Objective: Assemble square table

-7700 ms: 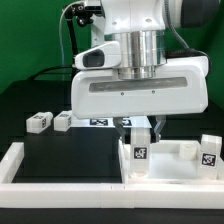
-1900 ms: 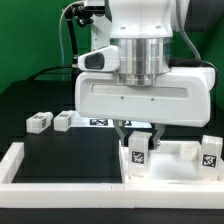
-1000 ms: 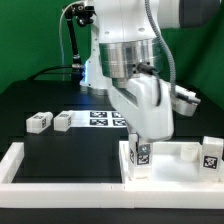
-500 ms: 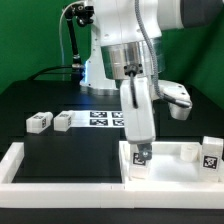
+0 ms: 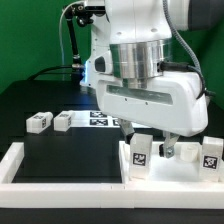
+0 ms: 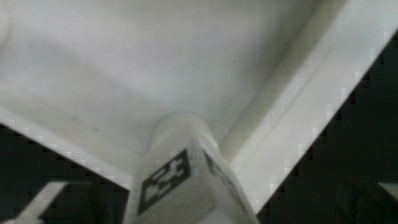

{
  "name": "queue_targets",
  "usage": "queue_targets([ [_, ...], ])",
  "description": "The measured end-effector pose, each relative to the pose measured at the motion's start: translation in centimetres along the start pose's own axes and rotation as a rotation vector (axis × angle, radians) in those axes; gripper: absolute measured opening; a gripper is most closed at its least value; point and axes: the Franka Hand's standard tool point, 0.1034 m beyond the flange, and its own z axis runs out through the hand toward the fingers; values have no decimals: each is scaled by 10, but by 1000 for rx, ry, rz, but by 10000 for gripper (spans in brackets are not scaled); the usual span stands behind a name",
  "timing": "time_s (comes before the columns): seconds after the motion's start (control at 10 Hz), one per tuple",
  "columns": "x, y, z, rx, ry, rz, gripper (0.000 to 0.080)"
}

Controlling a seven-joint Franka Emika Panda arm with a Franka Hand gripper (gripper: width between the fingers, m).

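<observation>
Black table (image 5: 50, 150), open claw (image 5: 150, 146) above leg block (image 5: 140, 164) with black-and-white tag (image 5: 141, 153).

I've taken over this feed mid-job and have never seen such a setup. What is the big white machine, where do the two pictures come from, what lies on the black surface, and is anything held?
The big white machine is a robot arm. Its pincer hangs down over the white square panel. One picture comes from a camera off the arm, the other from a camera on its wrist. The wrist view shows a tagged leg block up close against the panel. Two loose leg blocks lie beside the marker board. Two more stand at the panel. The pincer is open and holds nothing.
</observation>
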Motion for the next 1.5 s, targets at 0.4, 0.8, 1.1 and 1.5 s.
queue_targets([
  [0.4,11,-1,-6,-56,37,-414,593],
  [0.8,13,1,-6,-57,41,-295,322],
  [1.1,13,4,-6,-64,47,11,295],
  [1.5,8,5,-5,-5,30,788,294],
])
